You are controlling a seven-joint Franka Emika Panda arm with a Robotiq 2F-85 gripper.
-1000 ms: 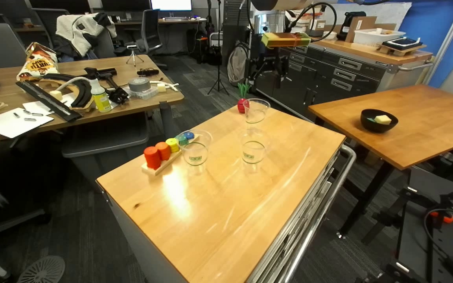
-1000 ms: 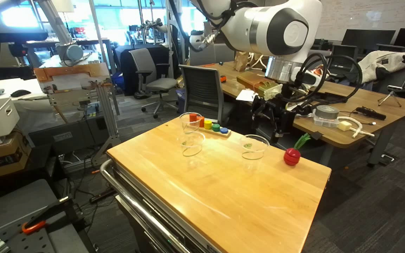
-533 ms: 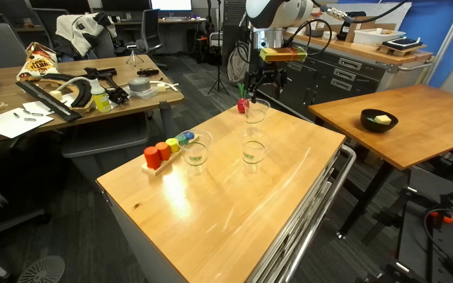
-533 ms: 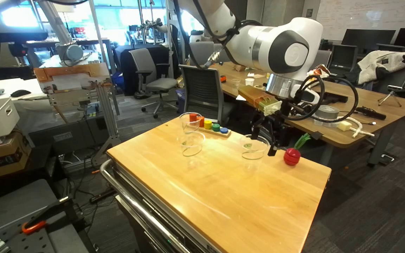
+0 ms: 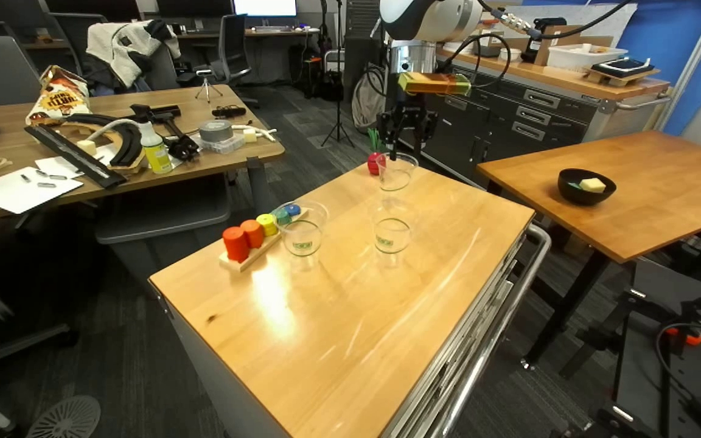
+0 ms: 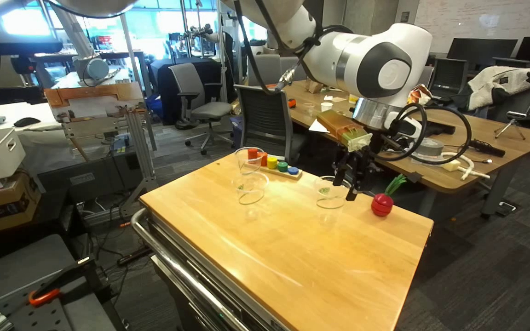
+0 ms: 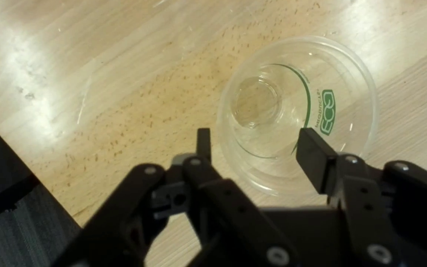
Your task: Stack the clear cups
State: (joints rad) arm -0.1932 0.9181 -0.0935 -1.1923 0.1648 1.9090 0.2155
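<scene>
the tool (image 7: 256, 150) hangs near one clear cup (image 7: 298, 111), its fingers (image 7: 315, 159) partway apart and holding nothing.

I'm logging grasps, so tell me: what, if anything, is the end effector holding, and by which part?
Nothing is held: the end effector is open, its fingers apart near a clear cup that stands on the wooden tabletop.
</scene>
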